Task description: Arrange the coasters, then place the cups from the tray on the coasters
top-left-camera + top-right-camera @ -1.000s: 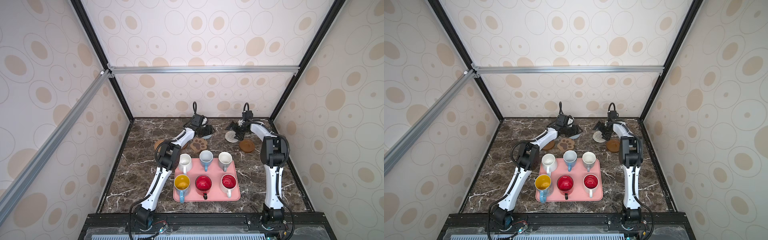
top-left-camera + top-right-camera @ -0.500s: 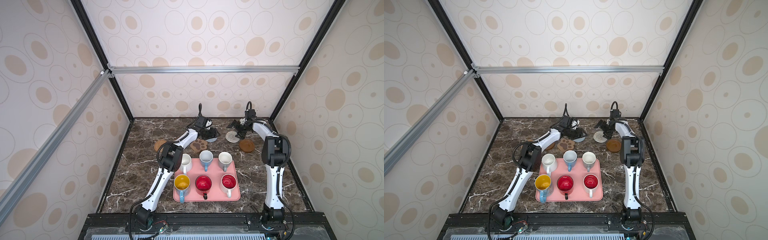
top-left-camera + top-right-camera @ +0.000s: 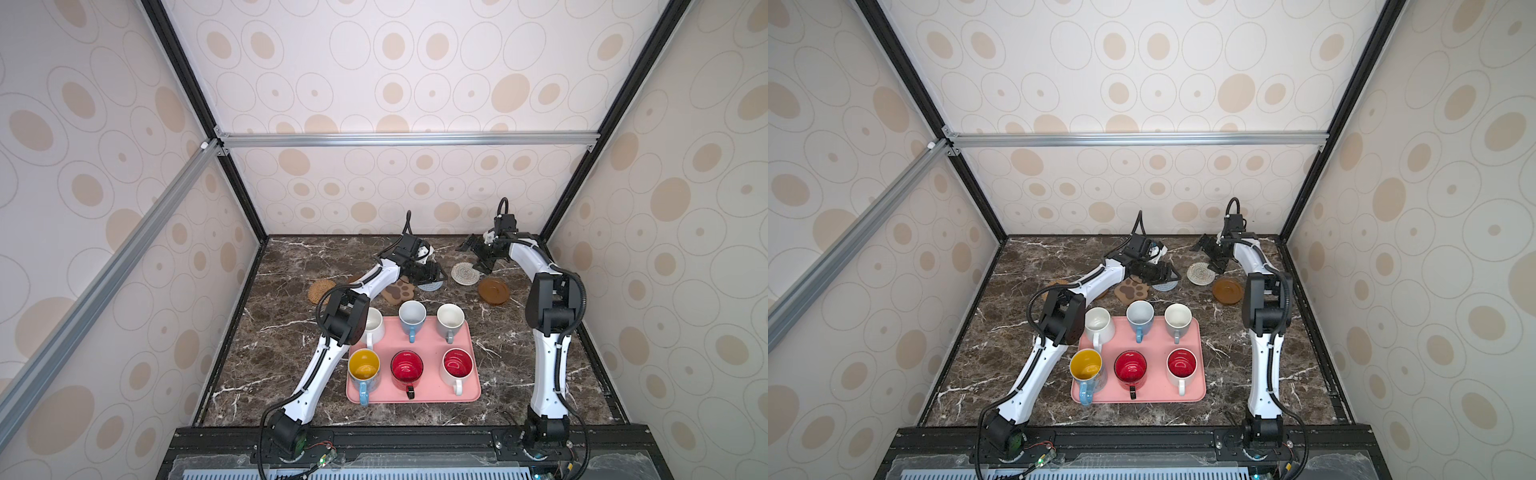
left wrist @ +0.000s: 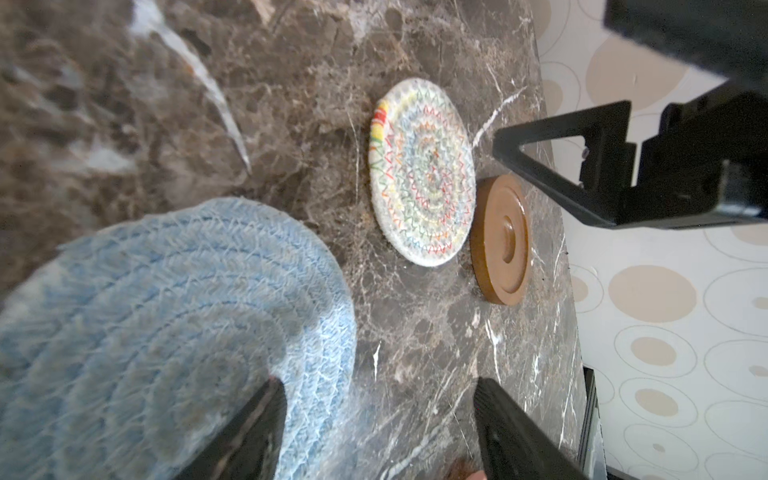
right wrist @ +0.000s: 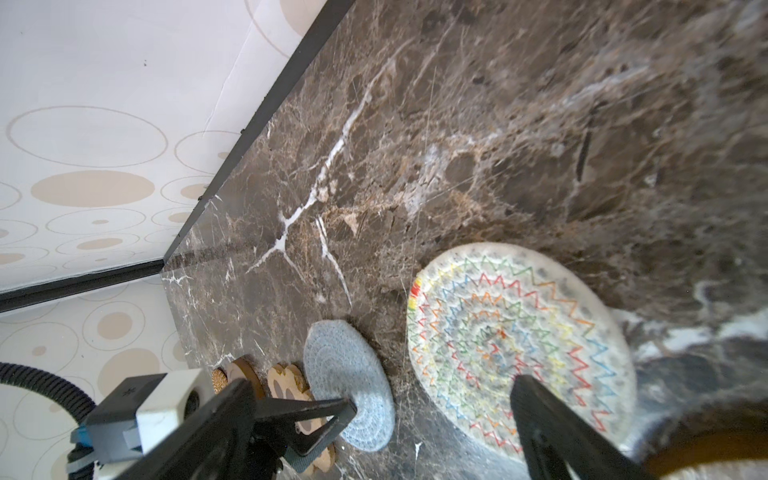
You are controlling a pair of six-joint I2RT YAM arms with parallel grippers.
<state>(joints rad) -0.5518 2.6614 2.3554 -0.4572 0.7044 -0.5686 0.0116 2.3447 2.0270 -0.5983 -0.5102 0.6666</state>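
Coasters lie in a loose row on the dark marble bench [image 3: 282, 332], just beyond the far edge of the pink tray [image 3: 432, 347]. From the tray's left side to its right they are a rattan coaster [image 3: 321, 289], a paw-shaped coaster [image 3: 399, 291], a blue-grey woven coaster [image 3: 430, 286], a cream woven coaster [image 3: 465, 273] stitched with coloured zigzags, and a brown wooden disc [image 3: 493, 291].

On the tray, the far row holds a white mug [image 3: 372, 324], a light blue mug [image 3: 412, 316] and a grey-white mug [image 3: 450, 318]. The near row holds a yellow-lined blue mug [image 3: 364, 368], a red mug [image 3: 407, 368] and a red-lined white mug [image 3: 457, 365].

The left gripper [image 4: 378, 415] has its jaws parted and empty. One finger [image 4: 257, 428] overlaps the blue-grey coaster's rim, but blur hides whether they touch. The left arm runs past the tray's left side and covers part of the white mug. It also covers most of a second wooden disc [image 5: 245, 374].

The right gripper [image 3: 473, 257] hovers over the cream coaster with jaws spread wide, grasping nothing. The right arm rises beside the tray's right side, bends, and reaches beyond the far right corner.
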